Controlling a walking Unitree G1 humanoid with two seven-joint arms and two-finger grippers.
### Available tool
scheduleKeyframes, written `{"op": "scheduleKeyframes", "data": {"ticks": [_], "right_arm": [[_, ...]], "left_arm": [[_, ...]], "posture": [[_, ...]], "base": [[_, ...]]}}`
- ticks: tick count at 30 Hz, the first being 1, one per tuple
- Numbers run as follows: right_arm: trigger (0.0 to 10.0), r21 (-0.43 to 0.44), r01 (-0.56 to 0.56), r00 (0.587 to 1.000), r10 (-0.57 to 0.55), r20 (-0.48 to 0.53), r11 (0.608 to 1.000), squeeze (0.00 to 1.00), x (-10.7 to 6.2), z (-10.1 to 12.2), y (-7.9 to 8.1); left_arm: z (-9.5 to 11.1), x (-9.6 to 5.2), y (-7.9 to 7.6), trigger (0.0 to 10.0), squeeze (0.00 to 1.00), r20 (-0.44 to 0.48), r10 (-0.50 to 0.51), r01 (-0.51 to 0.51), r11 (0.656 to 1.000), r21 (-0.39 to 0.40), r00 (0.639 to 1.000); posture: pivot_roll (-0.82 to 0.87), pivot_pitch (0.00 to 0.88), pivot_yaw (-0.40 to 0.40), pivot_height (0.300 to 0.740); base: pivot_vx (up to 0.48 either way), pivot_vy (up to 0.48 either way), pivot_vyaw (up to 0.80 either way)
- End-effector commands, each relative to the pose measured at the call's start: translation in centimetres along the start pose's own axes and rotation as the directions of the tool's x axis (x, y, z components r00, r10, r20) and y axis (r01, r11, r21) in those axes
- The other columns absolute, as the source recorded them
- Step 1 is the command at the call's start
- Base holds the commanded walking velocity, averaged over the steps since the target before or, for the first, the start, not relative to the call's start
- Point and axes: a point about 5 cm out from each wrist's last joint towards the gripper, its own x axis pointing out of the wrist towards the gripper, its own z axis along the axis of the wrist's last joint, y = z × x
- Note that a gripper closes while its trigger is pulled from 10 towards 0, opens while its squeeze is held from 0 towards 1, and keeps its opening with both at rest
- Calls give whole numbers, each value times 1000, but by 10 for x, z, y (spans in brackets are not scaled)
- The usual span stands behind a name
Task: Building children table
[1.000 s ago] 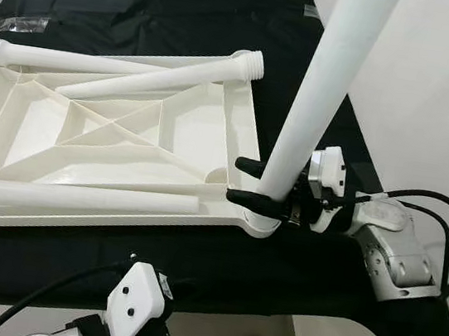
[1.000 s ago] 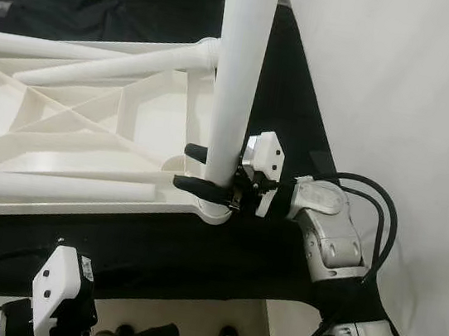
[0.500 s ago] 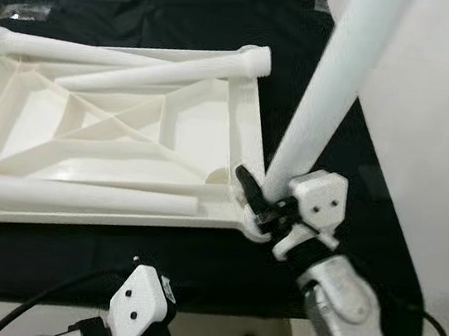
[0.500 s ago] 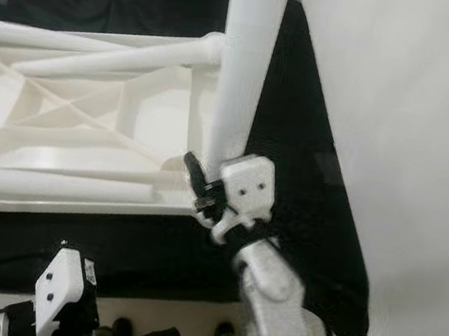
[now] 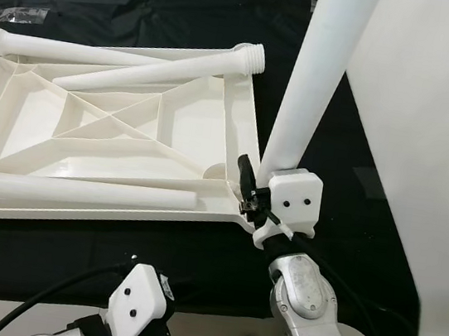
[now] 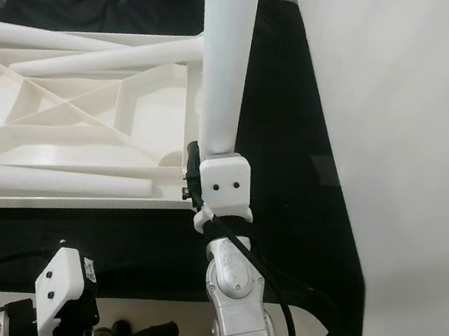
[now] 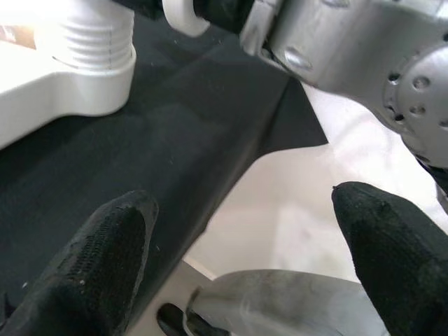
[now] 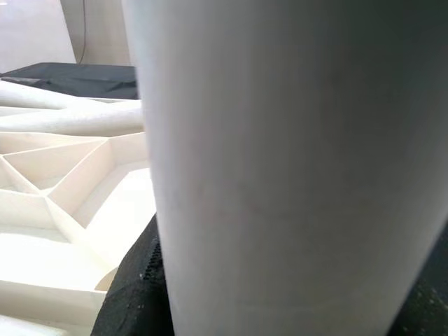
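Right gripper (image 5: pixel 252 195) clamps our tall white plastic leg (image 5: pixel 312 80) low — we judge, to screw it upright into the upturned white tabletop (image 5: pixel 112 131); left gripper (image 7: pixel 238 259) gapes, holding nothing.

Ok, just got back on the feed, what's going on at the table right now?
The right end effector is shut on an upright white table leg, holding its lower end at the near right corner of the upside-down white tabletop, which lies on a black cloth. Three more legs lie loose across the tabletop's ribbed underside. The left end effector hangs open below the table edge, holding nothing. Whether the leg is fully screwed in cannot be told.
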Motion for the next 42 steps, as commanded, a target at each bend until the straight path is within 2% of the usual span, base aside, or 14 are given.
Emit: {"op": "scheduleKeyframes", "data": {"ticks": [1, 8, 10, 16, 17, 18, 21, 23, 26, 34, 35, 36, 39, 42], "right_arm": [[10000, 16, 41, 941, -33, -337, 999, 0, -15, -55, 14], [10000, 16, 70, 936, -60, -347, 997, 0, -13, -67, 20], [10000, 15, 78, 936, -68, -347, 997, 0, -11, -69, 23], [10000, 7, 88, 936, -80, -344, 996, 0, -7, -71, 27], [10000, 5, 88, 936, -81, -342, 996, 0, -6, -71, 27], [10000, 4, 89, 936, -82, -341, 996, 0, -6, -71, 28], [10000, 4, 90, 937, -83, -338, 996, 0, -5, -72, 30], [10000, 7, 89, 939, -81, -335, 996, 0, -3, -73, 32], [10000, 9, 88, 940, -80, -333, 996, 0, -2, -75, 34], [10000, 20, 74, 943, -63, -326, 997, 0, 1, -77, 39], [10000, 24, 68, 944, -57, -324, 997, 0, 1, -77, 41], [10000, 27, 66, 946, -54, -321, 997, 0, 2, -77, 42], [10000, 30, 66, 947, -53, -317, 997, 0, 2, -76, 42], [10000, 37, 68, 949, -53, -310, 997, 0, 4, -75, 44]], "left_arm": [[-4, -1, -1, 10000, 0, -11, 3, -3, 1000, -15, 1000], [11, -2, 26, 10000, 0, 54, 117, -118, 993, 20, 992], [26, -2, 44, 10000, 0, 109, 147, -152, 988, 37, 983], [63, 3, 68, 10000, 0, 229, 122, -143, 987, 79, 966], [77, 5, 73, 10000, 353, 268, 84, -112, 990, 90, 960], [92, 6, 76, 10000, 1000, 306, 19, -50, 995, 91, 952], [111, 5, 77, 10000, 1000, 337, -105, 70, 991, 112, 936], [135, 4, 78, 10000, 1000, 357, -246, 205, 967, 149, 901], [156, 3, 82, 10000, 1000, 379, -329, 279, 943, 180, 865], [182, 15, 97, 10000, 1000, 357, -394, 329, 916, 229, 847], [188, 21, 103, 10000, 102, 333, -404, 331, 908, 255, 852], [195, 29, 108, 10000, 0, 320, -411, 331, 903, 275, 854], [203, 38, 112, 10000, 0, 316, -419, 332, 896, 295, 851], [213, 61, 117, 10000, 0, 305, -430, 337, 888, 312, 850]], "posture": [[5, 343, 17, 740], [27, 326, 19, 740], [26, 320, 19, 740], [23, 308, 29, 740], [23, 308, 29, 740], [21, 305, 34, 740], [18, 299, 40, 740], [19, 295, 43, 740], [21, 286, 46, 740], [15, 272, 56, 740], [14, 268, 58, 740], [10, 265, 62, 740], [9, 264, 64, 740], [2, 258, 78, 740]], "base": [[0, 0, 0], [0, 0, 0], [0, 0, 0], [0, 0, 0], [0, 0, 0], [0, 0, 0], [0, 0, 0], [0, 0, 0], [0, 0, 0], [0, 0, 0], [0, 0, 0], [0, 0, 0], [0, 0, 0], [0, 0, 0]]}}
